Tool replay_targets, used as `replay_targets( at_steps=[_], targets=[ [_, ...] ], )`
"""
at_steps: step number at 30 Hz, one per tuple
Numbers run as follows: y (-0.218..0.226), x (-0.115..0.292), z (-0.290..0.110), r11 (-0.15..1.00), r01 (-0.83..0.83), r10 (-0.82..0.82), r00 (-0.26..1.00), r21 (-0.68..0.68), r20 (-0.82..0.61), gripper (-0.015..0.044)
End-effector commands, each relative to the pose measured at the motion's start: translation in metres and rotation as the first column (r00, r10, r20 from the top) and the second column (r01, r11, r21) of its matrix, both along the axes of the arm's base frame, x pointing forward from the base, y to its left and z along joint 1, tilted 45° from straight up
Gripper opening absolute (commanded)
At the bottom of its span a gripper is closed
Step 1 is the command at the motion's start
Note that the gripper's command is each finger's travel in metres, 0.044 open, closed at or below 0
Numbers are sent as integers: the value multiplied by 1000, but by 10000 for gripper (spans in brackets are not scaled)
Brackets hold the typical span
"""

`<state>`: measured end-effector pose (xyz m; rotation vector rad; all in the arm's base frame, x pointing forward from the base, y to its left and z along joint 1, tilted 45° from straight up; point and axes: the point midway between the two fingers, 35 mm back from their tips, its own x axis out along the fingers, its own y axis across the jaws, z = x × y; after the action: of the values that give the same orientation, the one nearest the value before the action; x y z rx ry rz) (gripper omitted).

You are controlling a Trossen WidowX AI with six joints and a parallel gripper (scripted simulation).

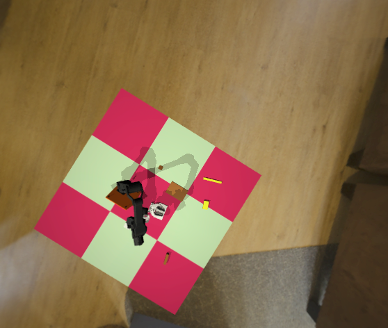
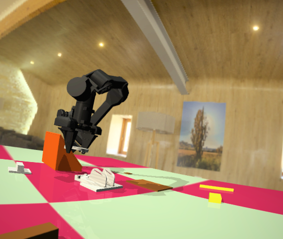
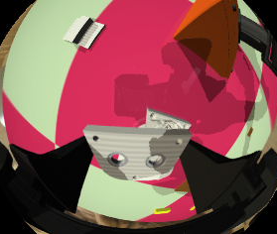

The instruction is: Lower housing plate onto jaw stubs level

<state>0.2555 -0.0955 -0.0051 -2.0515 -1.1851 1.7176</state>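
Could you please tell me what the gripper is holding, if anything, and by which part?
The gripper holds the housing plate by its two opposite side edges.

Orange wedge (image 1: 120, 198) (image 2: 51, 151) (image 3: 207, 37) close beside tool (image 2: 81, 147) (image 3: 138, 154)
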Motion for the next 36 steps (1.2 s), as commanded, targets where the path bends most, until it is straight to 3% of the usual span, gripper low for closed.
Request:
replay_targets(
  at_steps=[1,12,36],
  targets=[
    [11,2,10,998,56,-56,997,3,-49,351],
    [38,5,29,982,188,-185,966,0,-181,351],
    [39,5,29,982,190,-187,965,0,-183,351]
  ],
)
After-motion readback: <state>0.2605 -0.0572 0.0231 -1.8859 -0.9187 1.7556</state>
